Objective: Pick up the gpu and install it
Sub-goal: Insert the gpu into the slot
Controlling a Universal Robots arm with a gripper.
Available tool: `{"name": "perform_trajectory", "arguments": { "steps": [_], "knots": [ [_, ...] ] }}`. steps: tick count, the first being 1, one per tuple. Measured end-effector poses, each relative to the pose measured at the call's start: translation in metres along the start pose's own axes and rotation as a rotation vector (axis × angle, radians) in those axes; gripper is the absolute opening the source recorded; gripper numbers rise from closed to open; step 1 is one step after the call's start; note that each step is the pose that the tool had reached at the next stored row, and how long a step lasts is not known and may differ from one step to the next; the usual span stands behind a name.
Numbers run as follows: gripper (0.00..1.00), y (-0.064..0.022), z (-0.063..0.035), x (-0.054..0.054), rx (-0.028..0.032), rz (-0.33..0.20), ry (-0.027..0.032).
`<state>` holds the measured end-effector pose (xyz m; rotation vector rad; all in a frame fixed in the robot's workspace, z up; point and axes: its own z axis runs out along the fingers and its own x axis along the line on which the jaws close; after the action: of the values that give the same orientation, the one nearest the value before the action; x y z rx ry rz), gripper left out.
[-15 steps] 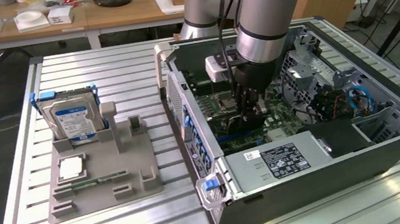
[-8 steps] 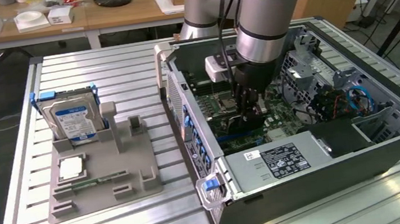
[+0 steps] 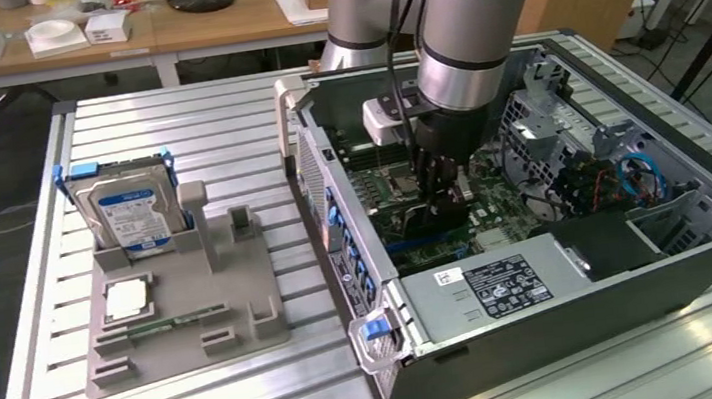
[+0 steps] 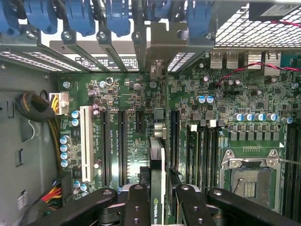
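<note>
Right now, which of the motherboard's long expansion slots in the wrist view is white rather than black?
The white slot, the outermost one, standing beside the row of small capacitors; the other long slots are black.

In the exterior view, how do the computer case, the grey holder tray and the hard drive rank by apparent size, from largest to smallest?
1. Computer case: largest.
2. Grey holder tray.
3. Hard drive, standing upright in the tray: smallest.
The differences are plain, so nearness to the camera does not alter the order.
</note>
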<state>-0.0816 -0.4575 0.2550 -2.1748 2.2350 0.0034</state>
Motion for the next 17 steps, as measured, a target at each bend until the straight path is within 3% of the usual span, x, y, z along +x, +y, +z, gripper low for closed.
{"name": "perform_trajectory", "arguments": {
  "steps": [17],
  "knots": [
    [0.26,0.0006,0.0027,0.0001,0.0,0.0,0.0008]
  ]
}}
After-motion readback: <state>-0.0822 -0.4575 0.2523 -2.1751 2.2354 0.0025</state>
